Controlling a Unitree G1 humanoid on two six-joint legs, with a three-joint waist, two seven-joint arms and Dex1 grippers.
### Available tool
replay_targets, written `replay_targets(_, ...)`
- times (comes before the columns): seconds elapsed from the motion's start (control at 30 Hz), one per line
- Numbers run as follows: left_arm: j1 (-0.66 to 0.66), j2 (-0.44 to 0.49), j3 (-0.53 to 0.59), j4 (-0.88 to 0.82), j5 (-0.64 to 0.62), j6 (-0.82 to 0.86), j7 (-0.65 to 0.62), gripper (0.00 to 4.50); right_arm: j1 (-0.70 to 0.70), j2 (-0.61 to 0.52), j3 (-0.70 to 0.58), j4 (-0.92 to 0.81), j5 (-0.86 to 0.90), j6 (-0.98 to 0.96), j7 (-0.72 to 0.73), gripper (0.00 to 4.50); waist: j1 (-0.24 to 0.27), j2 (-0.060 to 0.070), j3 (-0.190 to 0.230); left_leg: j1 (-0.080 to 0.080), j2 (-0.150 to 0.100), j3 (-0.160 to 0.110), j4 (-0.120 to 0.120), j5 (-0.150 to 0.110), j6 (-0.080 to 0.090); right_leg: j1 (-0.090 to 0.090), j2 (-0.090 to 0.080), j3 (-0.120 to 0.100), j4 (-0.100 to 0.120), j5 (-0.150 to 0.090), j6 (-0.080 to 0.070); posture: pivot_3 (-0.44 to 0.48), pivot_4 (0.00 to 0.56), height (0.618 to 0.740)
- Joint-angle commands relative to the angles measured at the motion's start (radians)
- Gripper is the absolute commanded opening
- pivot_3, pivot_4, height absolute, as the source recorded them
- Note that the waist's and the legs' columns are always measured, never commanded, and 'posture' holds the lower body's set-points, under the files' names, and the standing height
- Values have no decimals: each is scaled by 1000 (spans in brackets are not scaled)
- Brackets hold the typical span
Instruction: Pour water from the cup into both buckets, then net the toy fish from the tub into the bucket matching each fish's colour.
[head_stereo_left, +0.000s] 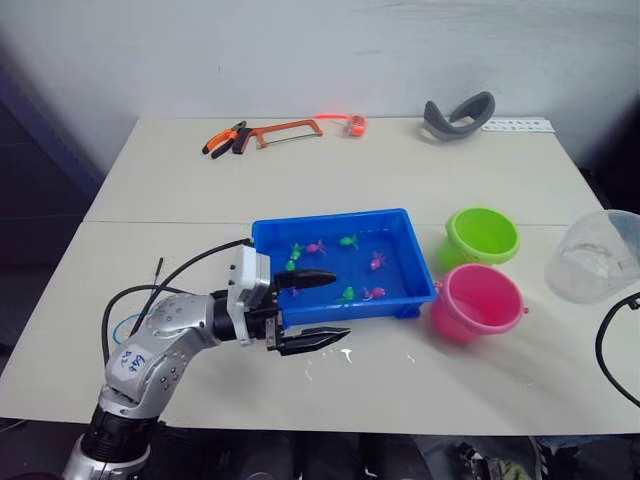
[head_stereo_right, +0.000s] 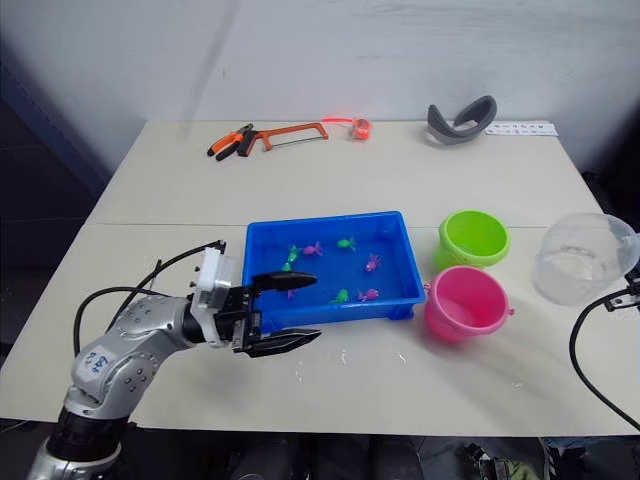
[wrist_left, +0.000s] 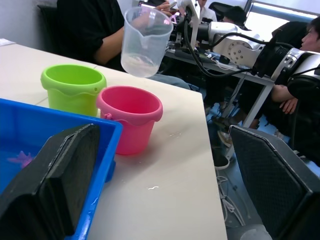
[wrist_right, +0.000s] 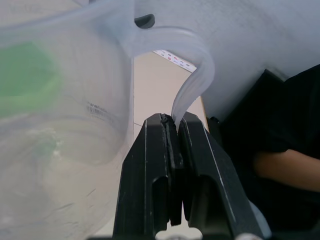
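We see a broad, pale beige tabletop (head_stereo_left: 330, 190) made of two slabs, a thin seam running across it from side to side. Behind its far edge rises a plain white wall (head_stereo_left: 330, 50), evenly lit. To the table's left the surroundings fall away into dark shadow. In the left wrist view, a second room side opens up — a grey metal table frame (wrist_left: 250, 95) with slanted legs, people in dark clothes seated beyond the table's edge, and a bright window (wrist_left: 280, 20) at the back letting in daylight. A blue-grey floor (wrist_left: 227, 165) shows beneath.
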Motion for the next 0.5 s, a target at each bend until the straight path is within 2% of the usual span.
replay_targets(0.03,-11,-17,-16,2,0,-12,-6,4500,4,-17,-63,-95,-35,25,-70,63,0,0,0,0,0,0,0,0,0,0,0,0,0,0,0,0,150,740)
replay_targets(0.2,-20,-39,-54,48,41,-56,-37,4500,65,-13,-44,-189,-120,-24,-72,63,0,0,0,0,0,0,0,0,0,0,1,0,0,0,0,0,150,740)
replay_targets(0.5,-21,-68,-72,71,69,-92,-38,4500,134,4,-6,-221,-282,-188,-99,63,0,-1,0,0,1,0,0,0,0,0,8,2,-1,0,0,0,150,740)
